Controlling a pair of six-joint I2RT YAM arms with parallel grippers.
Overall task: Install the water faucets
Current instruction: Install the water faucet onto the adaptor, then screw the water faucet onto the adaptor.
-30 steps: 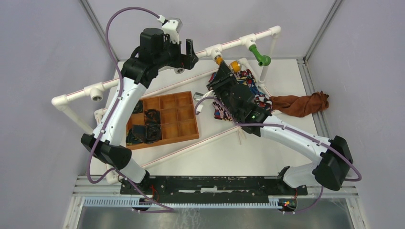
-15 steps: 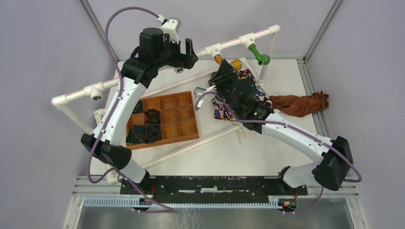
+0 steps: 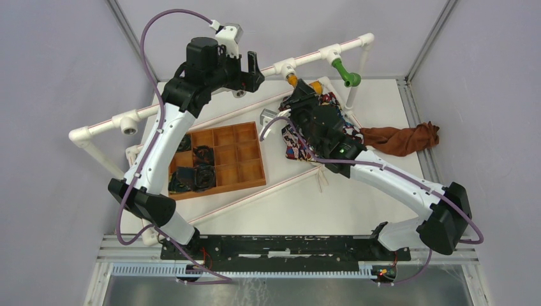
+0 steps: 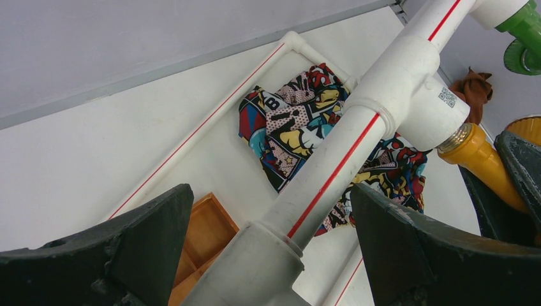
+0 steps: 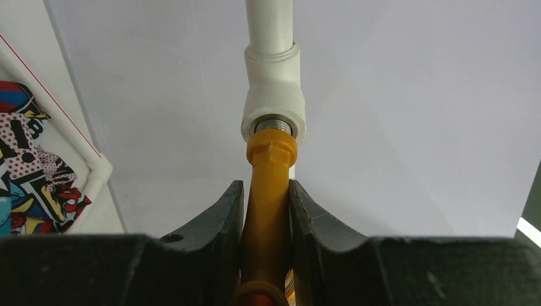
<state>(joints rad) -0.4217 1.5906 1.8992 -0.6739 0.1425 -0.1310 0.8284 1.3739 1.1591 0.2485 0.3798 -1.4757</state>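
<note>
While the right claw [image 5: 266,188] pinches the orange-yellow faucet [image 5: 268,213] tightly between both fingers, the faucet's long axis runs straight out ahead of the claw, in line with its reach. Its threaded end points away from the claw and sits in the metal-threaded mouth of a white T-fitting [image 5: 273,95]. The hexagonal collar lies just short of that mouth, with a little thread showing between them. The other end of the faucet runs back between the fingers toward the palm, where it drops out of sight.

From above, the same claw [image 3: 300,90] reaches up to the rail from the near side, and the faucet [image 3: 292,80] stands off the fitting [image 3: 287,67] at a steep angle to the white pipe [image 4: 332,172]. Farther along the pipe, on the right claw's right, the green faucet [image 3: 346,73] hangs from the next fitting. Its body slants off the rail toward the near right.

The left claw [image 4: 271,197] is spread wide, its fingers straddling the pipe with a gap on each side. Ahead of it lies the orange-yellow faucet [image 4: 478,156], and beyond that the green one [image 4: 523,38]. Below this claw lie a patterned cloth [image 4: 287,127] and a corner of a wooden tray [image 4: 204,236]. A brown cloth [image 3: 402,140] lies off to the right claw's right, well apart.
</note>
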